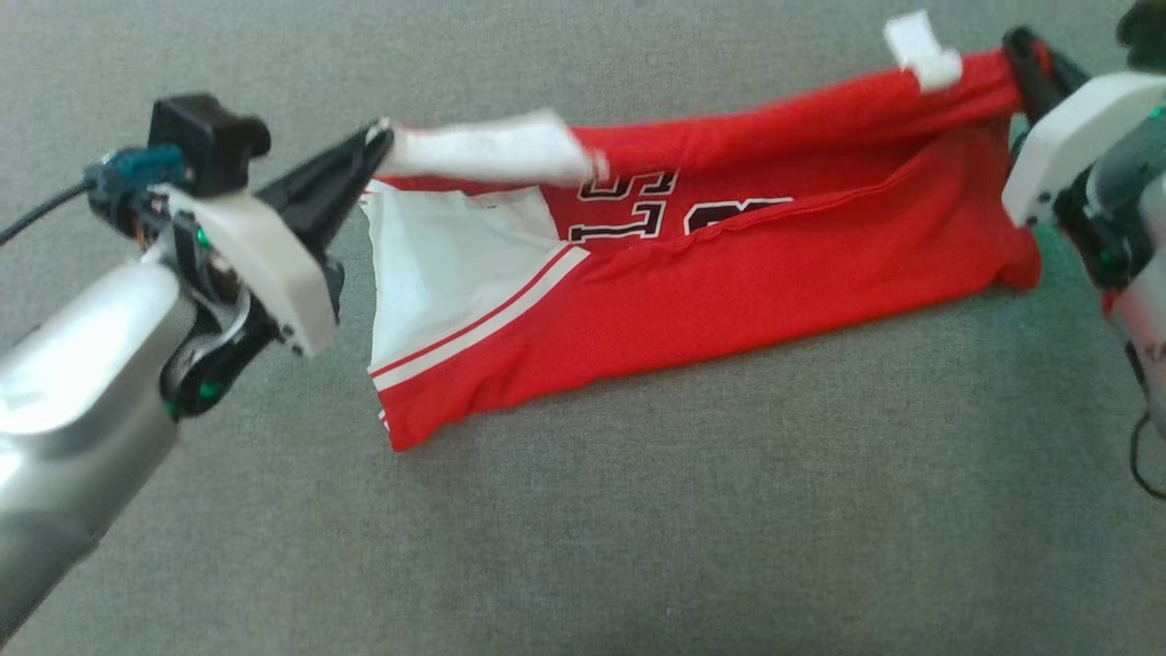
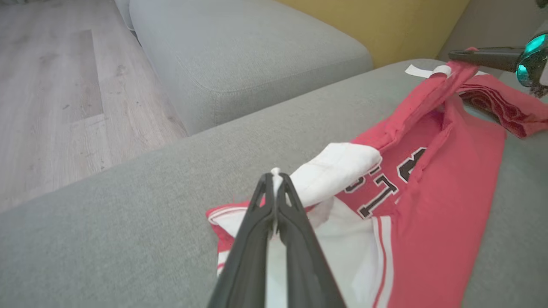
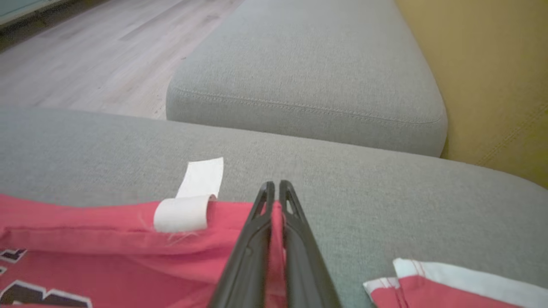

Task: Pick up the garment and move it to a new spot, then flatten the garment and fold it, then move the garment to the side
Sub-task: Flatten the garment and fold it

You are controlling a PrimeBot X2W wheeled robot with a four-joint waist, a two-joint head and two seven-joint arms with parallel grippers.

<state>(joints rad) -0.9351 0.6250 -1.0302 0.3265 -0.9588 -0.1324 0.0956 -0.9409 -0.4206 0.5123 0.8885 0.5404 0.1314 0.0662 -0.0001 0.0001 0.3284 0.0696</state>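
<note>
Centrally, red garment (image 1: 729, 273) stretched over grey cushion (image 1: 638, 547); left gripper (image 1: 380, 138) at left, right gripper (image 1: 1017, 41) upper right, both clamped on its edge.

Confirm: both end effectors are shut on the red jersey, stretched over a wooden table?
Wrong surface. The left end effector and right end effector are shut on the red jersey, but it is stretched over a grey cushion, not a wooden table; the left wrist view shows it.

Lettering (image 1: 629, 221) on garment (image 1: 729, 301), half under fold
</note>
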